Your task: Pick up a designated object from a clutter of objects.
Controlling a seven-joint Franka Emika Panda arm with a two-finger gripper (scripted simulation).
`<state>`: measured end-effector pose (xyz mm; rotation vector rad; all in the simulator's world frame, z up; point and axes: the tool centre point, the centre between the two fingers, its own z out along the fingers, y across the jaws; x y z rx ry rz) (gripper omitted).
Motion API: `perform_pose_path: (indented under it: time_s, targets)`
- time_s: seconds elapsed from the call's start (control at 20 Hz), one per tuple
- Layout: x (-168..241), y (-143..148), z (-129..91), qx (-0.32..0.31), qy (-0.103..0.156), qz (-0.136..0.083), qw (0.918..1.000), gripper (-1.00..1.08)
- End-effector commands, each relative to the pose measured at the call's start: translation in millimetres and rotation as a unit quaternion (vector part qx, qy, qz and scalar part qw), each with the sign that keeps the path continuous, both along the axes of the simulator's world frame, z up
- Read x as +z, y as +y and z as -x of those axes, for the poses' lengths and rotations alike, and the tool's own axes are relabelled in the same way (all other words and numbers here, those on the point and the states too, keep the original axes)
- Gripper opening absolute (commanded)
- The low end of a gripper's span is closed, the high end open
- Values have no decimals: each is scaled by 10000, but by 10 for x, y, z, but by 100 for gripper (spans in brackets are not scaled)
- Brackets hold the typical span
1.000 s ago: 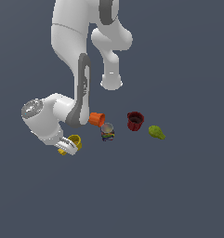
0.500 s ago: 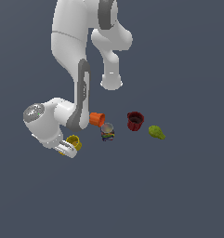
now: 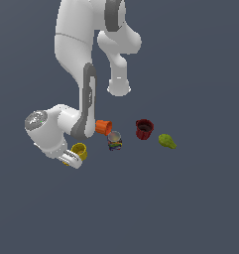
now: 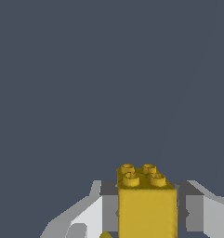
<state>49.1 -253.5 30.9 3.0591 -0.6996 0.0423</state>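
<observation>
The designated object, a tiny yellow block [image 4: 146, 204] with studs on one face, fills the gap between my gripper's [image 4: 147, 211] grey fingers [image 4: 109, 207], which press on both its sides. In the exterior view my gripper [image 3: 69, 160] is low at the exterior view's left, right beside the yellow cup [image 3: 80, 150]; only a yellow speck shows at the fingertips there. The rest of the clutter lies in a row to the exterior view's right: an orange cup [image 3: 103, 127], a multicoloured can [image 3: 115, 141], a dark red cup [image 3: 144, 128] and a green pear-shaped thing [image 3: 166, 141].
The arm's white links [image 3: 76, 59] rise above the orange cup. The yellow cup almost touches the hand. All items rest on a plain dark grey floor [image 3: 180, 208].
The wrist has shifted very slightly down in the exterior view, then held still. The yellow cup has shifted slightly; the other cups, can and pear have not moved.
</observation>
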Motion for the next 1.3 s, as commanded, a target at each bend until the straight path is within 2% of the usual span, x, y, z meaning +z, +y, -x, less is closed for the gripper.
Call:
perform_pose_path:
  time_s: [0.0,0.3,0.6,1.25]
  targets:
    - [7,8,2,0,1,0,10000,-100]
    - [133,128,16,0,4,-2,10000,-100]
    - [417,400,44,0,15,-7,10000,-100]
    - [1532,1450,138,0,62,-16,10000,-100]
